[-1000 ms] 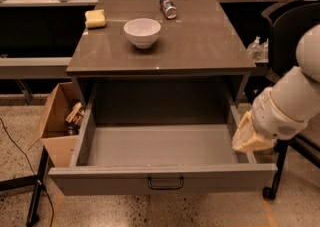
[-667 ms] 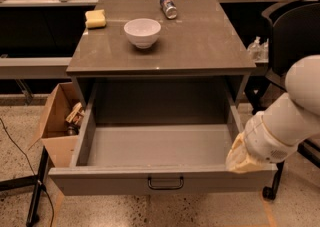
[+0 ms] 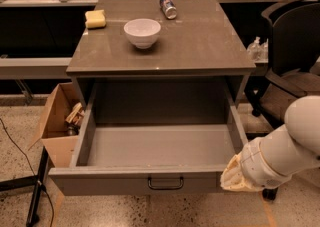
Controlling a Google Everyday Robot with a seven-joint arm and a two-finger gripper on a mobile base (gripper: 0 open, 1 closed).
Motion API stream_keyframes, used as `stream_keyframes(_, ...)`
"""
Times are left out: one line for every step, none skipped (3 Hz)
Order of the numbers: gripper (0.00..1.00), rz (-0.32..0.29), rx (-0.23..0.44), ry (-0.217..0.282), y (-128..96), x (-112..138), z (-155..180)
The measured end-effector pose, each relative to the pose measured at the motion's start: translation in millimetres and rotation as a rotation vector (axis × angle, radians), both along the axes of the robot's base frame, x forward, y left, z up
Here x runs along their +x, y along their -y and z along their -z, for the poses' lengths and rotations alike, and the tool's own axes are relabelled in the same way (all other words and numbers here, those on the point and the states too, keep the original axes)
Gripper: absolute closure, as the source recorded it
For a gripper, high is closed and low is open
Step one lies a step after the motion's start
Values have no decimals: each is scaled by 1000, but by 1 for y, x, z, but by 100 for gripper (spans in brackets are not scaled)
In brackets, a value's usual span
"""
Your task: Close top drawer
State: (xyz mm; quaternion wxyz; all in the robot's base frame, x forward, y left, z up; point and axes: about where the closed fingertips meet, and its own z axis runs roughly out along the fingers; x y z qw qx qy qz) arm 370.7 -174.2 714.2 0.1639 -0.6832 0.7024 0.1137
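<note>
The top drawer [image 3: 159, 145] of the grey cabinet is pulled far out toward me, and its inside holds nothing. Its front panel carries a small black loop handle [image 3: 165, 183] at the centre. My gripper [image 3: 236, 174], a cream-coloured hand on the end of the white arm [image 3: 290, 146], is at the drawer's front right corner, level with the front panel and right beside it. I cannot tell whether it touches the panel.
On the cabinet top [image 3: 200, 46] sit a white bowl [image 3: 142, 32], a yellow sponge [image 3: 95, 19] and a can lying on its side [image 3: 168, 7]. A cardboard box [image 3: 59, 121] stands left of the drawer. A dark chair [image 3: 292, 61] stands to the right. A black stand leg [image 3: 35, 191] is at the lower left.
My arm and gripper have moved down and toward me along the drawer's right side, from beside its right wall to its front right corner. The drawer has not visibly moved.
</note>
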Motion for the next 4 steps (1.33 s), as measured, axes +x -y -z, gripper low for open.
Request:
stream_keyframes(100,28,-9,89,4,7,12)
stream_keyframes(100,45,-53,184,14,19,26)
stream_keyframes(100,49,-98,265,30,29,32)
stream_keyframes(100,53,-141,352,34,49,30)
